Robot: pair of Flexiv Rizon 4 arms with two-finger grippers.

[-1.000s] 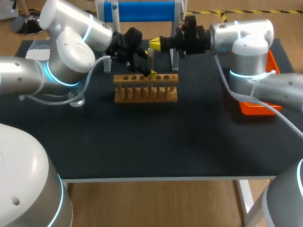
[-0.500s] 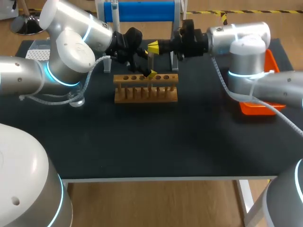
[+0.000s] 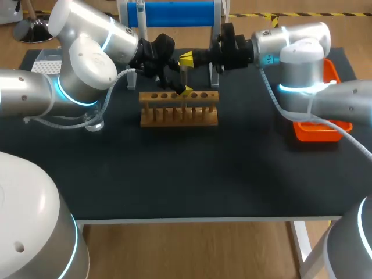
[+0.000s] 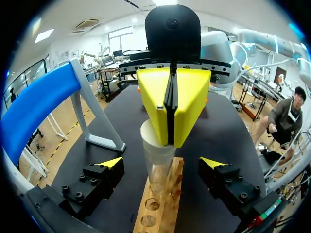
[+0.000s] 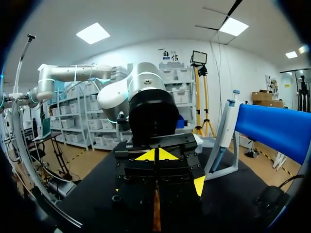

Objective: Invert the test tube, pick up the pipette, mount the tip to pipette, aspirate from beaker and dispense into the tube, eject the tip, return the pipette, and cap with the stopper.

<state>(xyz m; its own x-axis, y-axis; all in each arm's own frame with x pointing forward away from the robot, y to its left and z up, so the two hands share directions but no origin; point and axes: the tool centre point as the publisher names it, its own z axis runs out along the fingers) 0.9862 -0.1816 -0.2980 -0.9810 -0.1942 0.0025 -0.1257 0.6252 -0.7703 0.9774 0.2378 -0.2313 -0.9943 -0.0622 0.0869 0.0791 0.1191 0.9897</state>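
A glass test tube stands upright in the wooden rack, with a white stopper in its mouth. My right gripper is shut, and its joined yellow tips rest on top of the stopper. In the head view the right gripper points left just above the rack's back row. My left gripper is open, one finger on each side of the tube without touching it; from above the left gripper sits behind the rack. The pipette hangs on the blue stand.
An orange tray lies at the right, under my right arm. A white tip box sits at the far left edge. A clear beaker stands left of the rack, beside my left wrist.
My right gripper has shifted slightly left and down onto the stopper over the tube. The left arm and the rack have stayed still.
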